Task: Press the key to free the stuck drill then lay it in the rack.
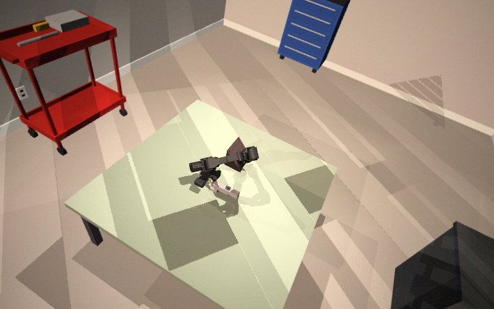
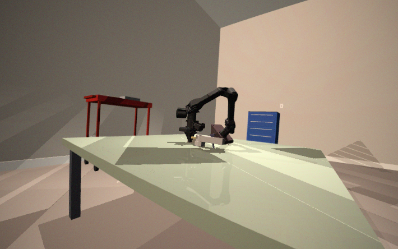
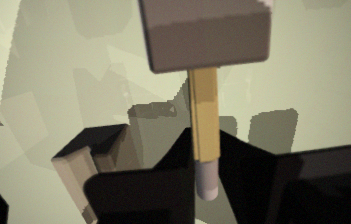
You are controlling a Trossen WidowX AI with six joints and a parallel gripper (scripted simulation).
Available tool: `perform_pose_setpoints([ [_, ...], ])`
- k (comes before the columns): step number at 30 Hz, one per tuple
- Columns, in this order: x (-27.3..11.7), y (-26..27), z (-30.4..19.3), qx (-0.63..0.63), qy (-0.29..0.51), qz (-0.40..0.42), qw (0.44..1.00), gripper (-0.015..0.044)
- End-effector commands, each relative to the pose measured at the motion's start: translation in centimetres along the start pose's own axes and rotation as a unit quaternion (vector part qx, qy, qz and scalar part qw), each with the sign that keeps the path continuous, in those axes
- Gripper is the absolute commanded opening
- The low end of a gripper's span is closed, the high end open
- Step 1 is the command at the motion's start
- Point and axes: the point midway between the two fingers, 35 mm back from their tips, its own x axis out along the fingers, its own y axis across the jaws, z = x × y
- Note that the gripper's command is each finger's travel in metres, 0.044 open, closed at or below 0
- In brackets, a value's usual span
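The arm [image 2: 208, 106] is showing as matte black all over, built from thick rounded links with bulkier joint housings between them. A short black cylinder is sticking out sideways near the wrist. The gripper [image 3: 201, 185] is appearing as two broad, blocky black fingers with flat faces and rounded outer edges. Markings, screws and cables are too small to make out.

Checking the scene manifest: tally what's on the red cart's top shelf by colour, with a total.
On the red cart, top shelf:
Grey: 2 (flat box, long bar)
Yellow: 1 (small block)
Total: 3
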Motion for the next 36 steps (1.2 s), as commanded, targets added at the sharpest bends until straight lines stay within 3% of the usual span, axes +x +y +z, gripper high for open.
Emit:
perform_pose_setpoints([
  [1, 0.0, 0.0, 0.0, 0.000, 0.000, 0.000, 1.000, 0.0000],
  [36, -0.3, 0.1, -1.2, 0.003, -0.002, 0.001, 1.000, 0.0000],
])
